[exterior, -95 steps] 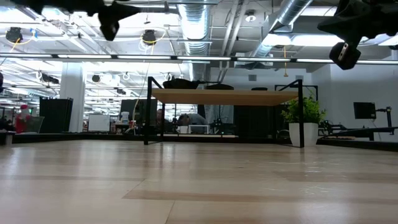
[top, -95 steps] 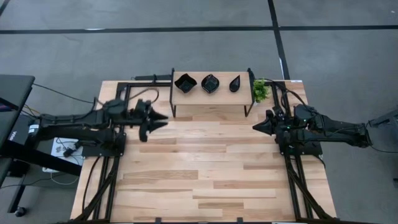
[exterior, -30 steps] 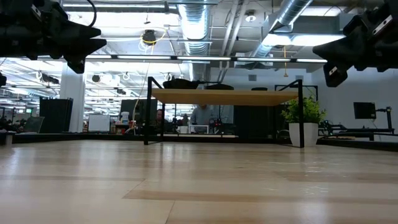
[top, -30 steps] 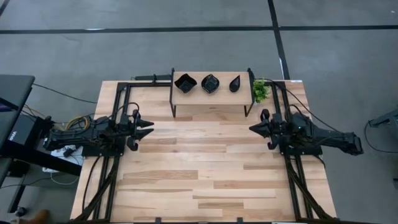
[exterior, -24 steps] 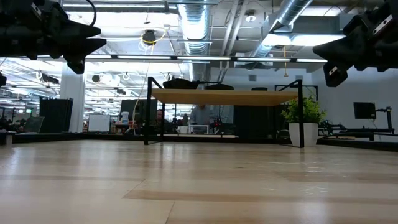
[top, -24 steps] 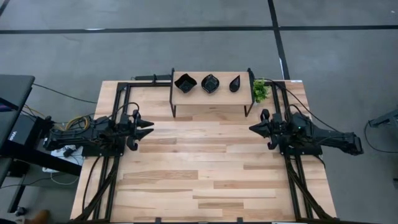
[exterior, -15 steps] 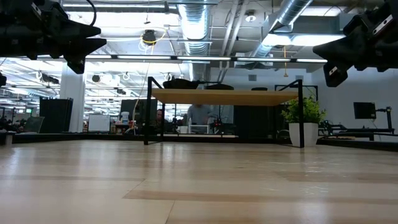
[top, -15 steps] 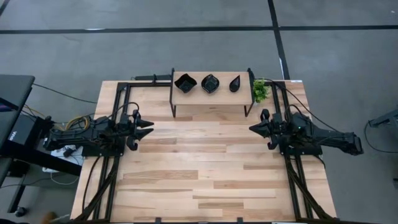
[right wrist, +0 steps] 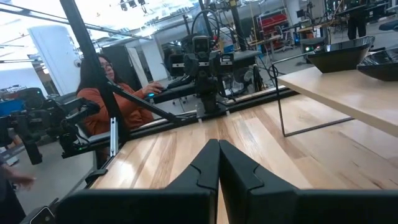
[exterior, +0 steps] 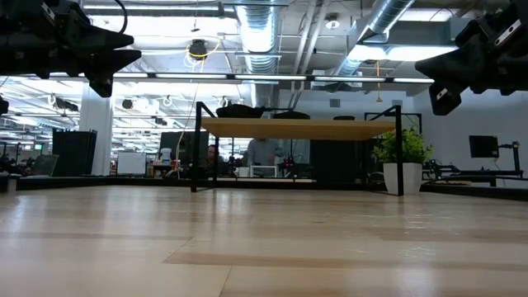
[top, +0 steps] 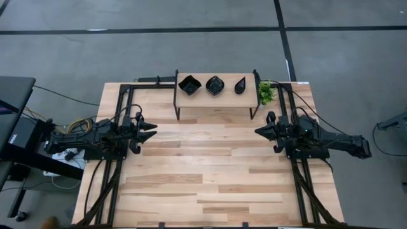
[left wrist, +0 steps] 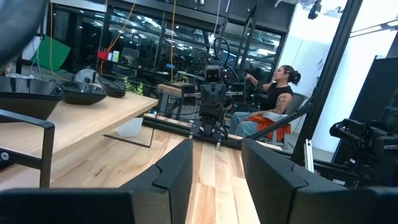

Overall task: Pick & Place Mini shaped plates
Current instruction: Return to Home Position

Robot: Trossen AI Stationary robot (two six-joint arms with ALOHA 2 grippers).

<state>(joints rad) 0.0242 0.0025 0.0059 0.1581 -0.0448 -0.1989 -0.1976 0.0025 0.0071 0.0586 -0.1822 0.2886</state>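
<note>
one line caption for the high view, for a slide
Mini shaped plates sit on the shelf; left gripper and right gripper hover at opposite table sides.

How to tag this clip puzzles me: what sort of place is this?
Probably a robotics lab in an open hall: bare ceiling ducts, the left arm and right arm parked at the table's sides, a person seated among equipment beyond.
</note>
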